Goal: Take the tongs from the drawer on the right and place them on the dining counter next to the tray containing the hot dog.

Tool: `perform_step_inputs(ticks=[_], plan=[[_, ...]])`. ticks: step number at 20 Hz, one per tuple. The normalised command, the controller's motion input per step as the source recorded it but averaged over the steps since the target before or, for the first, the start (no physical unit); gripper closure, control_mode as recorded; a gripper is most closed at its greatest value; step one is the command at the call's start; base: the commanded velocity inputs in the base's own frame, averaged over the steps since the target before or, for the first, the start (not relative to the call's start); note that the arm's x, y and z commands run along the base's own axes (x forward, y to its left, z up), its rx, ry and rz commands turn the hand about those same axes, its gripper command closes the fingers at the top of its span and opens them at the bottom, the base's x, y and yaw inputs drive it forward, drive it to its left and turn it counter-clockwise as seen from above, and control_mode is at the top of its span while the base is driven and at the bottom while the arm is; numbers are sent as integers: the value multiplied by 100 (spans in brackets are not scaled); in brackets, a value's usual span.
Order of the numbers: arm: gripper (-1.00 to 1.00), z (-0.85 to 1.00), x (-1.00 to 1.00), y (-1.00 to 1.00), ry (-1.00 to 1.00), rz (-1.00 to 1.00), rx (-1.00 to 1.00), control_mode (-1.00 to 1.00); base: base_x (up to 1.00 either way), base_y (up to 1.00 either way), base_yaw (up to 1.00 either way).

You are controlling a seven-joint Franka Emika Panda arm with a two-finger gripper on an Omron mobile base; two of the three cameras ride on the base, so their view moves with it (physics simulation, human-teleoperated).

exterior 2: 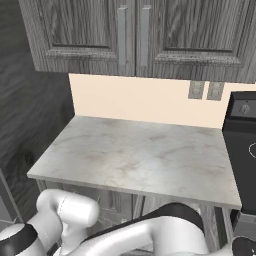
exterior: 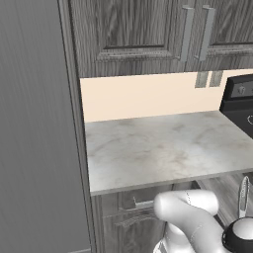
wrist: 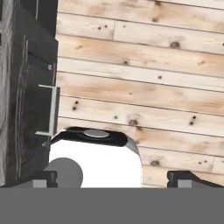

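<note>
Since the hand (wrist: 111, 179) is spread wide over the pale plank floor (wrist: 144, 65), the thin silvery metal tongs (exterior: 243, 197) lie free in the dark drawer (exterior: 227, 190); stiff, light, slippery, best pinched mid-arm.

End effector (wrist: 112, 177) low, fingers seemingly wide apart

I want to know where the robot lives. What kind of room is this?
It looks like a kitchen. There is a marble worktop, dark wood cupboards with long metal handles above it, and the black edge of a stove beside it.
</note>
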Motion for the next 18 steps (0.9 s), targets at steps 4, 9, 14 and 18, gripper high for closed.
perform_step_inputs(ticks=[4,9,14,18], plan=[[-100,0,30,14,10,0,-1,-100,0,0,0],[-100,0,28,14,10,0,-1,-100,0,0,0],[-100,0,32,13,11,0,0,-100,0,0,0],[-100,0,34,14,13,0,0,-100,0,0,0]])
